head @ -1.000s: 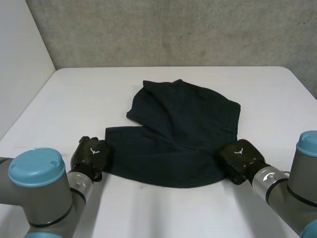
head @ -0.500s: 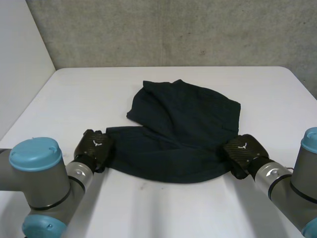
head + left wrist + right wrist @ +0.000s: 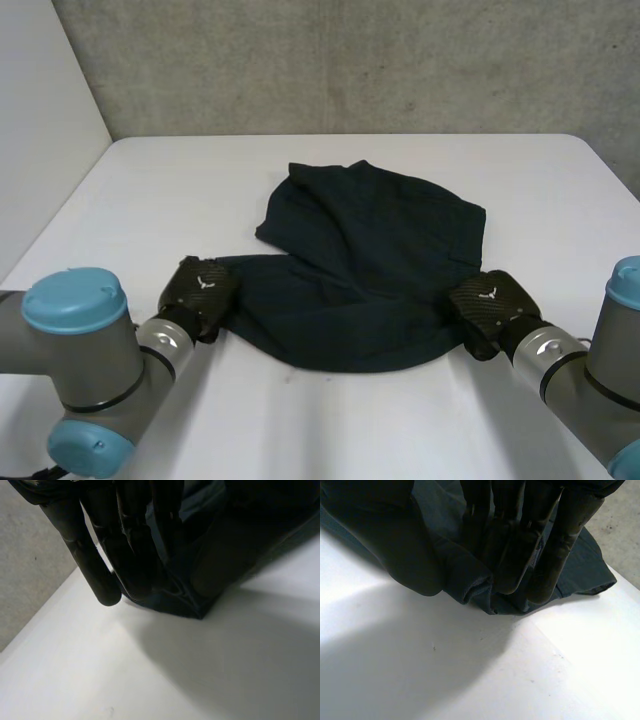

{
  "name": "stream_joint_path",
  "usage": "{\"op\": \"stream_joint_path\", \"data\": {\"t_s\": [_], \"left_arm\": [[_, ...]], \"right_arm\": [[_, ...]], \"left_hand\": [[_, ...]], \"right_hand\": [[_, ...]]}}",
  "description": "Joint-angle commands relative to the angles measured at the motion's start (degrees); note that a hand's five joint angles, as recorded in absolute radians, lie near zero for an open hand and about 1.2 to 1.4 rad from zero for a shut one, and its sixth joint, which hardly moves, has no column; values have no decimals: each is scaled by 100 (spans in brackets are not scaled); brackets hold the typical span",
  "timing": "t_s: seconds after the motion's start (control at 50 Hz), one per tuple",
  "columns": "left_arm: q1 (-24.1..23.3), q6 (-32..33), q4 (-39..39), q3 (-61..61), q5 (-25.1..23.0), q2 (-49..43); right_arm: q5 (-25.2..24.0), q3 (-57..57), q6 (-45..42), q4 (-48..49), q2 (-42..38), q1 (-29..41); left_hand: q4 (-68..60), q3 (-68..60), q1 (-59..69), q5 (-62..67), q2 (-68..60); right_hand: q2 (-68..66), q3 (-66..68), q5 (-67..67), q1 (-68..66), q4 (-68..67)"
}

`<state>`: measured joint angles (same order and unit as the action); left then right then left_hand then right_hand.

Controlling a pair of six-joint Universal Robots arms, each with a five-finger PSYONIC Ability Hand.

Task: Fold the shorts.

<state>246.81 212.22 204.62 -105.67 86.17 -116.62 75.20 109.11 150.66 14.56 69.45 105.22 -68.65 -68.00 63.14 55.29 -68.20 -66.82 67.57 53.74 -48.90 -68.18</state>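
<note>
I have the dark shorts (image 3: 370, 270) by their near edge, one corner in each hand, and the rest of the cloth lies away from me toward the far edge of the table (image 3: 150, 190), bunched and wrinkled around the table's middle. My left hand (image 3: 200, 290) sits at the near-left corner; in its wrist view the fingers (image 3: 95, 575) curl down over the cloth and nip the corner of the shorts (image 3: 180, 602) against the thumb. My right hand (image 3: 483, 305) is at the near-right corner, its fingers (image 3: 545, 555) closed on a rolled fold of the shorts (image 3: 470, 580) with the thumb pressing from the other side. The edge I hold runs side to side between my hands, sagging toward me in a shallow curve, so the long axis of my grip lies parallel to the near table edge. My right hand is nearer the bulk. I judge the fold wants both corners carried together over the cloth, kept level so the edge lands straight.
</note>
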Motion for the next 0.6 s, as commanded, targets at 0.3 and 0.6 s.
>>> {"op": "stream_joint_path", "data": {"t_s": [0.3, 0.6], "left_arm": [[175, -638, -1503, 494, -74, 3725], [192, -1112, -1592, 538, -198, 2575]], "right_arm": [[83, -1734, -19, -2422, 2732, -72], [153, -2227, -19, -2581, 1389, 7]], "left_hand": [[-1135, -1200, 1686, 1471, -1180], [-1135, -1200, 1686, 1471, -1180]], "right_hand": [[-1318, 1243, 1626, -3110, -1182], [-1318, 1243, 1626, -3110, -1182]]}}
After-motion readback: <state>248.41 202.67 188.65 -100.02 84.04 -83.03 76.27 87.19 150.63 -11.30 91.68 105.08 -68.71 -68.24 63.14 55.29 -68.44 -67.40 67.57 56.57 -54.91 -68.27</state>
